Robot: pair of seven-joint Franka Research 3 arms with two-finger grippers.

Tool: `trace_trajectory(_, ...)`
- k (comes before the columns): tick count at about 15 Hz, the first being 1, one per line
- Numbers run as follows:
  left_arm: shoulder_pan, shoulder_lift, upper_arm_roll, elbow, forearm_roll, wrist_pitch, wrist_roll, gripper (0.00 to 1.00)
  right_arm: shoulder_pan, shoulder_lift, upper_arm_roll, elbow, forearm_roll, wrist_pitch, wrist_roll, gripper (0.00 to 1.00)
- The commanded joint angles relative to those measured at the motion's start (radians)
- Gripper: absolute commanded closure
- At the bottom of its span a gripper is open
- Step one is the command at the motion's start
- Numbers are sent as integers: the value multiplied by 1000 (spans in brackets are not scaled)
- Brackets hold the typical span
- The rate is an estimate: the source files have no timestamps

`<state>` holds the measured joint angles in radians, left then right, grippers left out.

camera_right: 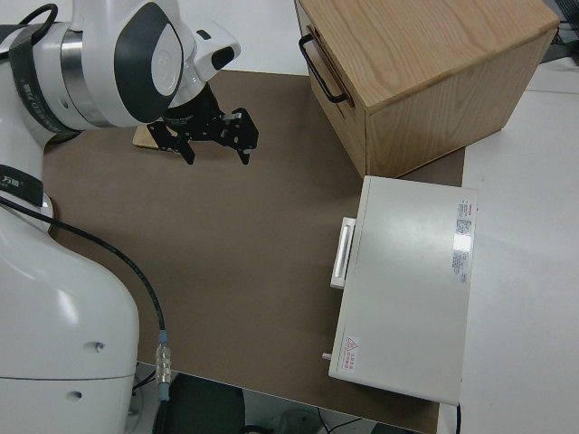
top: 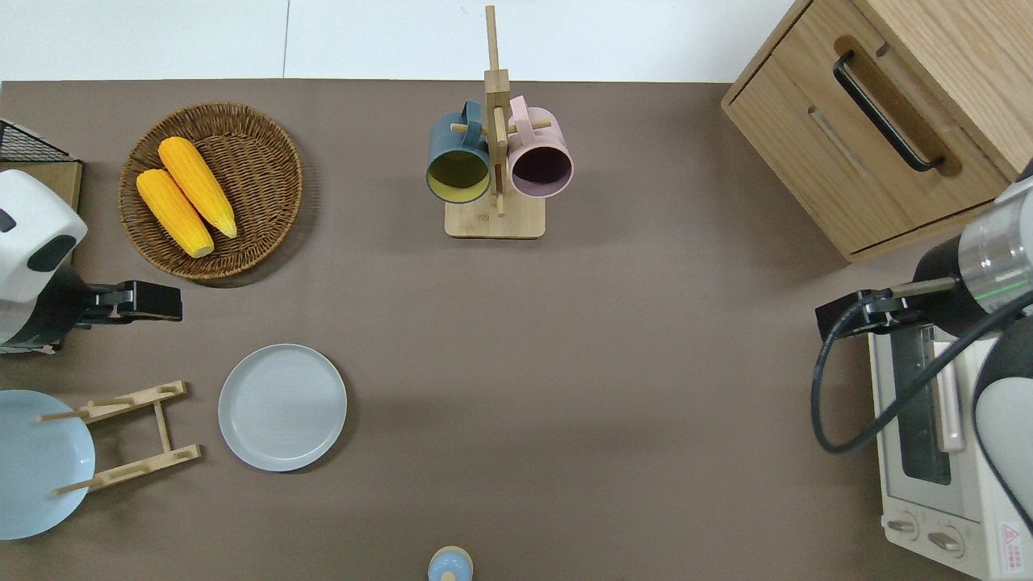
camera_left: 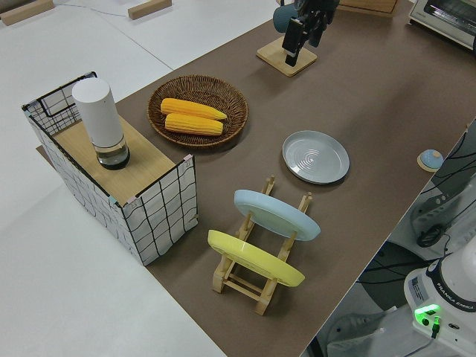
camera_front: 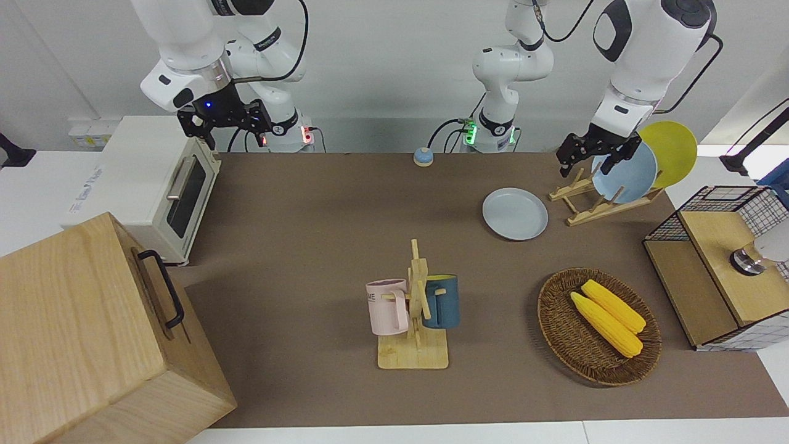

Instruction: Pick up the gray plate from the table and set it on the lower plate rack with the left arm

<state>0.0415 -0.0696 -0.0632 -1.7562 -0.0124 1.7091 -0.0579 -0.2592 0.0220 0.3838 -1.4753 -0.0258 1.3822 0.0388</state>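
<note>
The gray plate (camera_front: 515, 213) (top: 282, 407) (camera_left: 316, 156) lies flat on the brown mat beside the lower plate rack (camera_front: 588, 209) (top: 129, 428) (camera_left: 256, 279). A light blue plate (camera_front: 624, 172) and a yellow plate (camera_front: 669, 151) lean in the rack's slots at the end away from the gray plate. My left gripper (camera_front: 587, 165) (top: 165, 300) (camera_left: 301, 33) hangs open and empty in the air, over bare mat between the wicker basket and the rack. The right arm is parked, its gripper (camera_front: 225, 129) (camera_right: 215, 149) open.
A wicker basket (camera_front: 555, 320) holds two corn cobs. A wooden mug stand (camera_front: 416, 308) with a pink and a blue mug stands mid-table. A wire-and-wood shelf (camera_front: 709, 271) sits at the left arm's end. A toaster oven (camera_front: 154, 185) and a wooden cabinet (camera_front: 92, 333) are at the right arm's end.
</note>
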Motion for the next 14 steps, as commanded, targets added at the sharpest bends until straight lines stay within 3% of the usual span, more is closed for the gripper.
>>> trace_trajectory(1, 3, 30, 5, 26, -36, -9, -3, 3, -23, -2, 20, 7, -6, -12, 12, 17)
trace_trajectory(14, 6, 24, 6, 3, -26, -26, 1, 2, -23, -2, 21, 6, -6, -11, 12, 17)
